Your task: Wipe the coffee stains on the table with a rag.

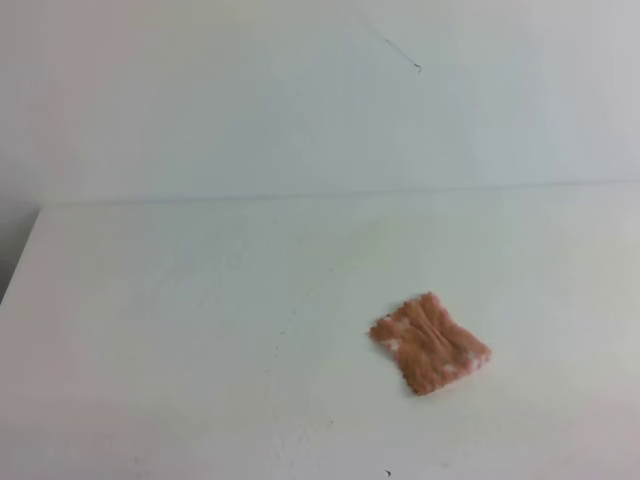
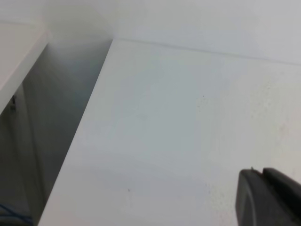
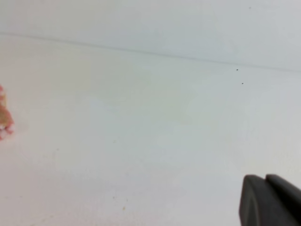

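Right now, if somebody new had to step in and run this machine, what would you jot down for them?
Left gripper: shut, empty, hanging over bare table near its left edge.
Right gripper: shut, empty, over bare table, well to the right of the rag.
Rag: lying flat and loose on the table, right of centre in the high view; neither arm touches it.
Coffee stain: no glossy brown blot shows in any view. It may be wiped away already or lie under the rag; the pictures cannot settle which.
Left to do: lift the rag and check the spot beneath; wipe if anything remains.

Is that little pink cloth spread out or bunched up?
Spread out: the rag lies flat on the table, creased, its four corners showing.
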Tool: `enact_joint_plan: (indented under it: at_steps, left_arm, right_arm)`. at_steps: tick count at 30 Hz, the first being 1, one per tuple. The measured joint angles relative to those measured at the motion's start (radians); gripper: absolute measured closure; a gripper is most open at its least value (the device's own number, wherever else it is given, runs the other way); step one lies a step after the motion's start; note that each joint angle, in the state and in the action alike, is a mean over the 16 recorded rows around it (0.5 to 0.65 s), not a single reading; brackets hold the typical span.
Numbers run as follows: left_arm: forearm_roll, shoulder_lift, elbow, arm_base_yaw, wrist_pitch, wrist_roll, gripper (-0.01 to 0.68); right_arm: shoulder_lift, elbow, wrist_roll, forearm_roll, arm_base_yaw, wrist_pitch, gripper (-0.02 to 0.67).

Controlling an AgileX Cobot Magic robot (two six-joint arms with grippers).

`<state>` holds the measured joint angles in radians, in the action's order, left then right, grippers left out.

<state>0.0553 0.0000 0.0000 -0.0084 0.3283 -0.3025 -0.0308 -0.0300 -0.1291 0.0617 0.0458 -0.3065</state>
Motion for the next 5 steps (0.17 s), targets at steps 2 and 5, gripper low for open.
enact_joint_plan:
  at_steps: [2, 5]
  left_arm:
    - [0.000, 0.000, 0.000, 0.000, 0.000, 0.000, 0.675]
    - [0.000, 0.000, 0.000, 0.000, 0.000, 0.000, 0.675]
  right_arm:
    - [0.000, 0.000, 0.000, 0.001, 0.000, 0.000, 0.653]
    - [0.001, 0.000, 0.000, 0.002, 0.000, 0.000, 0.653]
